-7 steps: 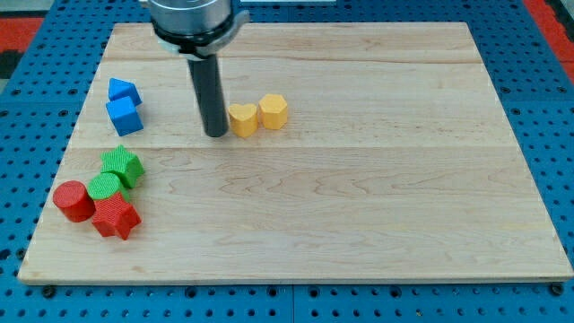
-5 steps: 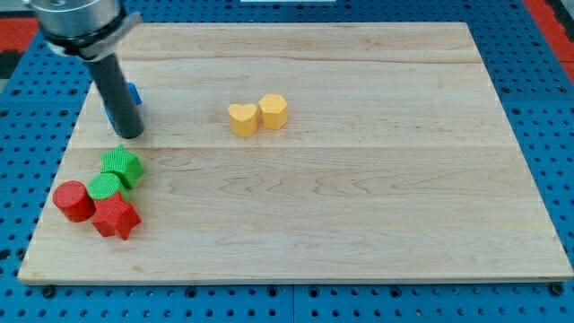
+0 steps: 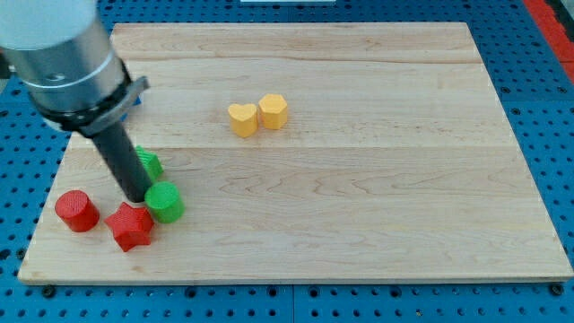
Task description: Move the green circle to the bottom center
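The green circle (image 3: pixel 166 201) lies on the wooden board at the view's lower left. My tip (image 3: pixel 137 196) sits right against its left side, above the red star (image 3: pixel 131 225). The green star (image 3: pixel 149 164) is mostly hidden behind the rod, just above the circle. The red circle (image 3: pixel 76 211) lies to the left of the tip.
A yellow heart (image 3: pixel 241 118) and a yellow hexagon (image 3: pixel 273 111) sit side by side at the board's upper middle. A sliver of a blue block (image 3: pixel 136 97) shows behind the arm at the upper left. The board's bottom edge (image 3: pixel 296 276) runs close below the red star.
The rod swept from beside the yellow heart left past the blue blocks, then down into the cluster. The green circle shifted right and down; the red star and green star shifted slightly right.
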You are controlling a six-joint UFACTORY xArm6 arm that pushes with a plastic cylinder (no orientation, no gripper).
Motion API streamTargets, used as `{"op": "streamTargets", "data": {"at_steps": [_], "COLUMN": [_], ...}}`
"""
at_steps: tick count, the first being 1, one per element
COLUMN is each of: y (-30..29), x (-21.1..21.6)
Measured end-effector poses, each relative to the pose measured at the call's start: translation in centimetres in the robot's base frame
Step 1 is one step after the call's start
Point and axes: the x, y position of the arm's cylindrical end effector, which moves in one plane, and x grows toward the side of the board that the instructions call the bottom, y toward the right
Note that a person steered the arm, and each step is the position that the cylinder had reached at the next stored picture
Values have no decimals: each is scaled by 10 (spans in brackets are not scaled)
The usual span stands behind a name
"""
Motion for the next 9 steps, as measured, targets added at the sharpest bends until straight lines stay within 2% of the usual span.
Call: {"op": "streamTargets", "data": {"at_steps": [2,4,5,6,7,9], "y": [58,55,98,100,36,59], "x": [0,31,31,37,45,88]}}
